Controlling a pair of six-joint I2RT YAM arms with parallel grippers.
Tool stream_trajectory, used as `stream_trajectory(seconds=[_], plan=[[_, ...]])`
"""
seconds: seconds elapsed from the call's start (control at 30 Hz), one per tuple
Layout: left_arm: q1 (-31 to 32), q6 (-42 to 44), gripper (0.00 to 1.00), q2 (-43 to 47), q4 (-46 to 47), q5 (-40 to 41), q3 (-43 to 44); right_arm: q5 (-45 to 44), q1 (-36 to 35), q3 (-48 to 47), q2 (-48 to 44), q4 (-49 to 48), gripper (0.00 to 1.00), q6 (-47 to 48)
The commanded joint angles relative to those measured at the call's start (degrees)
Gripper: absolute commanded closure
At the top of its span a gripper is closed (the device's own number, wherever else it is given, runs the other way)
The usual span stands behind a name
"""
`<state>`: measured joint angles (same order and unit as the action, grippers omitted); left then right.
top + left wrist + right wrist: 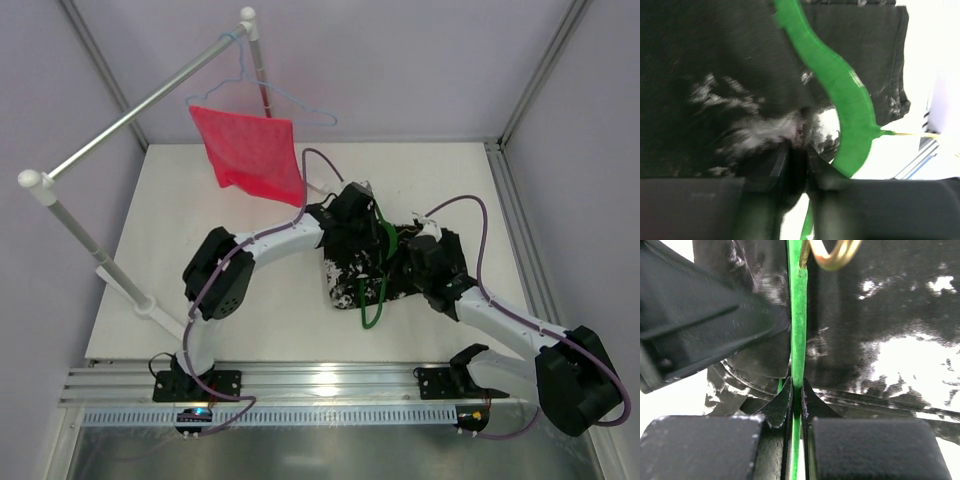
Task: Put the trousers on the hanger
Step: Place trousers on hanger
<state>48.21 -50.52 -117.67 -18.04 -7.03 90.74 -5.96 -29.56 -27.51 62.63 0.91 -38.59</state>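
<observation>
The black trousers with white splotches [347,282] lie bunched at the table's middle. The green hanger [377,295] stands among them, its lower end curving toward the near edge. My left gripper [366,228] is above the trousers' far side; in the left wrist view it [801,139] is slightly open over a fold of the trousers [715,75], with the hanger's green arm [840,90] just to the right. My right gripper [408,258] is shut on the hanger's thin green bar [798,330], pinched between its fingertips [796,390]. A brass hook [836,255] shows at the bar's top, with trousers [880,315] behind.
A red mesh cloth [252,150] hangs on a pale blue wire hanger [290,100] from a grey rail [140,108] at the back left. The rack's white post and foot [125,285] stand at the left. The left arm's black body [700,325] is close beside the right gripper.
</observation>
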Motion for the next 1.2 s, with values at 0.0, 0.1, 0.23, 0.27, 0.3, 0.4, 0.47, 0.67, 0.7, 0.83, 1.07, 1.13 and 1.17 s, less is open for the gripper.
stream_trajectory(seconds=[0.0,0.1,0.23,0.27,0.3,0.4,0.47,0.67,0.7,0.83,1.07,1.13,1.17], plan=[[0.22,0.76,0.72,3.39,-3.3,5.41,4.27,-0.28,-0.41,0.26,0.04,-0.56,0.96,0.62],[-0.57,2.7,0.61,6.91,-7.25,9.91,3.75,-0.37,-0.32,0.35,0.03,-0.55,0.96,0.62],[-1.1,5.86,0.62,13.5,-11.4,12.3,2.87,-0.2,-0.32,0.09,0.21,-0.21,0.96,0.71],[-1.1,6.13,0.62,14.04,-11.49,12.39,2.43,-0.37,-0.32,0.0,0.12,-0.03,0.96,0.71],[-1.18,6.14,0.64,14.65,-11.75,12.82,1.9,-0.55,-0.41,-0.18,0.12,0.23,0.96,0.79],[-2.06,6.14,0.76,14.22,-12.63,13.88,0.58,-1.25,-0.41,-0.79,-0.49,1.46,0.96,0.8],[-2.33,6.4,0.82,11.86,-11.67,11.35,0.05,-1.78,-0.41,-1.06,-1.28,2.17,0.96,0.71],[-0.66,5.79,0.92,5.79,2.44,-2.45,-5.72,-2.48,-0.41,-2.37,-1.9,3.75,0.96,0.8],[-0.05,5.61,0.92,5.0,4.84,-2.55,-6.97,-2.39,-0.32,-2.64,-1.81,3.93,0.96,0.71],[1.8,4.73,0.92,2.1,8.99,-1.41,-10.84,-1.78,-0.32,-2.9,-2.07,4.02,0.96,0.88],[3.03,5.17,0.91,-1.77,7.5,1.05,-10.5,1.29,-0.41,-3.52,-4.44,4.37,0.96,1.41],[3.12,5.26,0.91,-2.04,7.41,1.49,-10.49,2.7,-0.41,-3.61,-5.67,4.11,0.96,1.59],[3.04,5.26,0.91,-2.13,7.15,1.58,-10.41,3.23,-0.32,-3.52,-6.11,3.84,0.96,1.33]])
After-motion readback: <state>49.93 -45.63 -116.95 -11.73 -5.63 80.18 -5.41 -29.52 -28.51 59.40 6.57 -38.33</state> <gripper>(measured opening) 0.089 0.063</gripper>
